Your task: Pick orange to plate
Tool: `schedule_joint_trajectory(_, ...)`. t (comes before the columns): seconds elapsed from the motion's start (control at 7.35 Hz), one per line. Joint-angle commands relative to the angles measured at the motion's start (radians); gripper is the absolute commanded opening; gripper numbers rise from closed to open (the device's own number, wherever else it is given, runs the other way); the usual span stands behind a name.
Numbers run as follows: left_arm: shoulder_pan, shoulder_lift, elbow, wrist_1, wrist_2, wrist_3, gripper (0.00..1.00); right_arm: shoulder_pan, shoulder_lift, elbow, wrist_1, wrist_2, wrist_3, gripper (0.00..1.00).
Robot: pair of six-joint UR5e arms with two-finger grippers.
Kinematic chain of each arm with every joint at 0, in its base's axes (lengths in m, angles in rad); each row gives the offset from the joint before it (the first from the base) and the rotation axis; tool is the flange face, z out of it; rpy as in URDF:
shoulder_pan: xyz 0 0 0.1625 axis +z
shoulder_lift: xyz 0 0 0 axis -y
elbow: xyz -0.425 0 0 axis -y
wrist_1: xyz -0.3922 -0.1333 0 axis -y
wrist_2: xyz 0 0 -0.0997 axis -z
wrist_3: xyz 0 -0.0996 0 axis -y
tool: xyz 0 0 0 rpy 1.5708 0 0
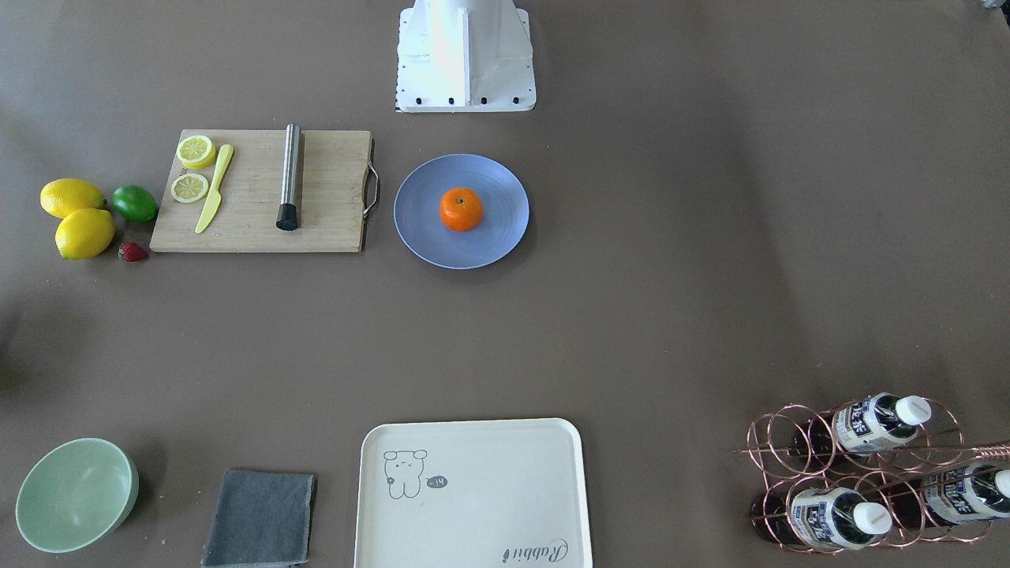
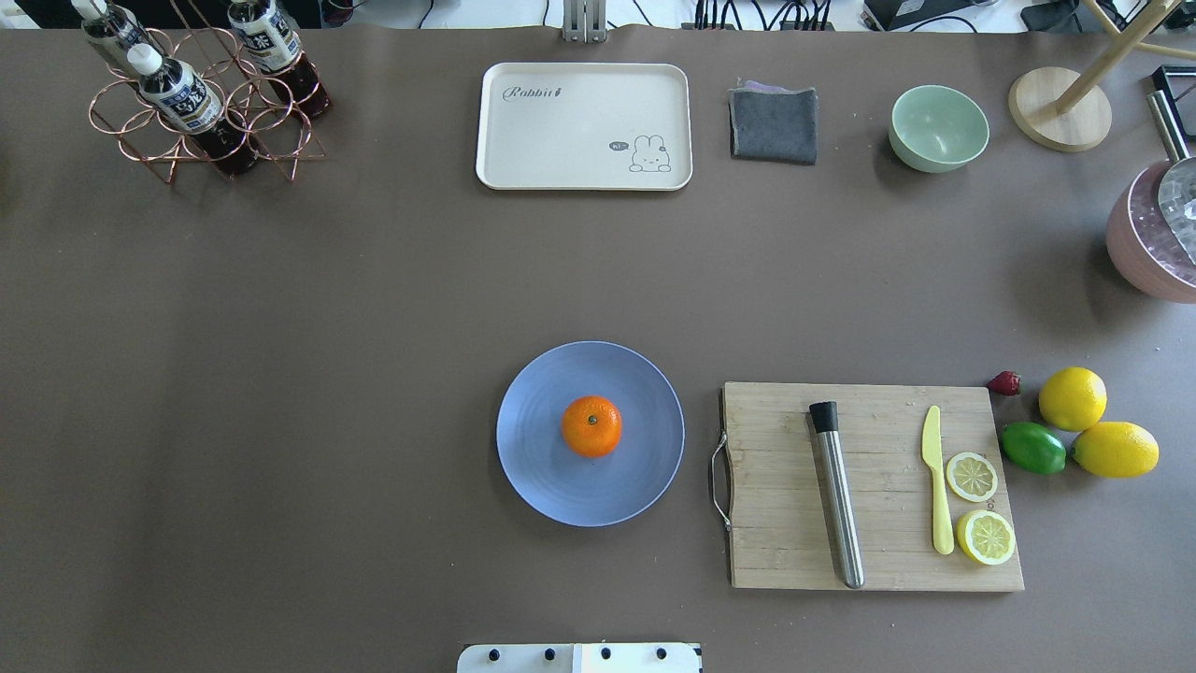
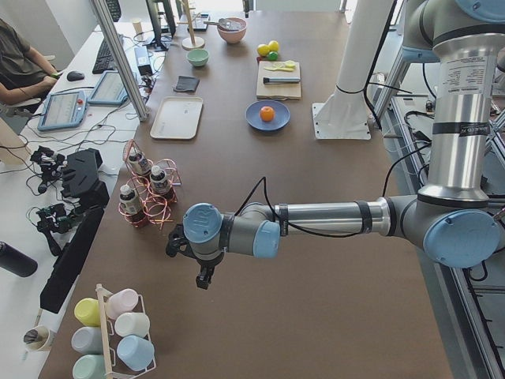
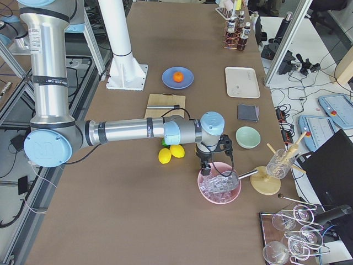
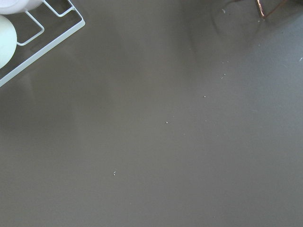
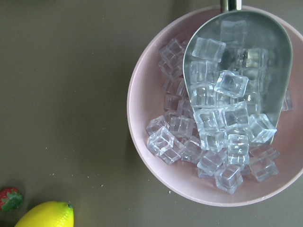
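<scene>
Orange (image 2: 590, 426) on plate (image 2: 542, 481), jaws' state unclear

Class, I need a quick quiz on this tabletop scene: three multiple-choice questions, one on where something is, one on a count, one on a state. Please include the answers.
1. The orange sits:
A. on the plate, near its middle
B. beside the plate, clear of it
C. balanced on the plate's rim

2. How many whole lemons lie by the lime?
A. one
B. two
C. four

3. The steel muddler is:
A. standing on end
B. lying flat on the cutting board
C. propped at a tilt

Answers:
1 A, since blue shows all round the orange in both the overhead and front views.
2 B, since two uncut yellow fruits lie next to the lime.
3 B, since its whole length rests along the wood.
</scene>
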Motion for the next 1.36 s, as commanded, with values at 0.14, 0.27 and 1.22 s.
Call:
schedule_joint_trajectory(0.14, -0.003, -0.011, -0.001, 0.009, -0.002, -0.029, 0.98, 0.002, -0.014, -0.004, 0.002, 0.0, -0.008, 1.0)
schedule_joint_trajectory(0.27, -0.003, -0.011, -0.007, 0.006, -0.003, -0.095, 0.98, 0.002, -0.028, 0.002, 0.002, 0.0, -0.008, 1.0)
schedule_joint_trajectory(1.22, -0.017, -0.004, -0.075, 0.048, 0.093, -0.118, 0.98, 0.002, -0.037, 0.004, 0.004, -0.005, -0.01, 1.0)
